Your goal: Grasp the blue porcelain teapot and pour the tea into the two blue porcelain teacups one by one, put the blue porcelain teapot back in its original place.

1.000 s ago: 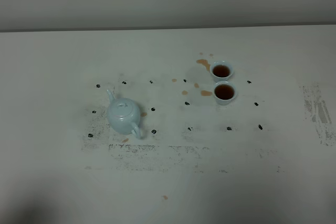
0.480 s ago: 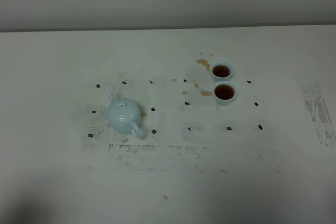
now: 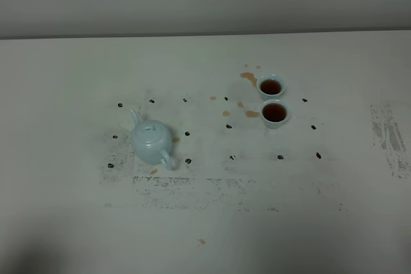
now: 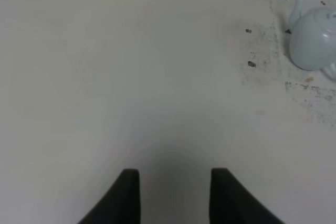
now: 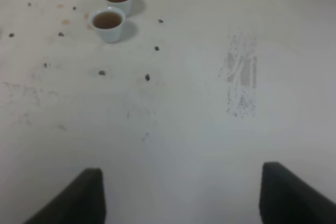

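On the white tabletop (image 3: 205,235), left of centre in the high view, the pale sky-blue glossy round-bellied teapot (image 3: 152,141) is seen standing upright with its lid on, spout aimed toward the far left and loop handle turned toward the near right. Well apart from it, right of centre, the two small pale-blue flared teacups (image 3: 272,99) are set one just behind the other, almost touching, and both are seen to hold dark tea; brown splashes (image 3: 249,78) are noted beside them. The pot is judged to be back in place and the task near its end. Neither arm is shown in the high view. From the left wrist camera, the left gripper (image 4: 175,179) is seen empty, jaws parted over bare table, with the teapot (image 4: 314,39) lying ahead and off to one side, well clear; this arm is the nearer to the pot. From the right wrist camera, the right gripper (image 5: 181,182) is seen spread wide and empty, the cups (image 5: 113,11) far ahead. Cup contents are given by the high and right wrist views only; finger spacing by the wrist views only.
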Robot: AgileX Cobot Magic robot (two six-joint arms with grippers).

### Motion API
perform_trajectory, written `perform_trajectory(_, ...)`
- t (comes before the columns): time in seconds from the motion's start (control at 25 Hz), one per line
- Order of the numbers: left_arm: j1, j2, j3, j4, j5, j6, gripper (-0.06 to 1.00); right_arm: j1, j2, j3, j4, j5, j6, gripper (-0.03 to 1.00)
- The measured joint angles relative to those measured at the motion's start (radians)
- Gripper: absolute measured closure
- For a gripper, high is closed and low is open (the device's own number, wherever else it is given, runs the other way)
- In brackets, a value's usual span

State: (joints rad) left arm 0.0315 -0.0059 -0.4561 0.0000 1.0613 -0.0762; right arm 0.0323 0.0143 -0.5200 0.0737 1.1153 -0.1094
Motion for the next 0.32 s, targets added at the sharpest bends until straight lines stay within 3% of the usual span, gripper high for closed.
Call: perform_trajectory(0.32,0.000,0.000,0.000,0.000,0.000,0.000,0.63,0.000,0.000,0.000,0.000,0.000,0.000,0.38)
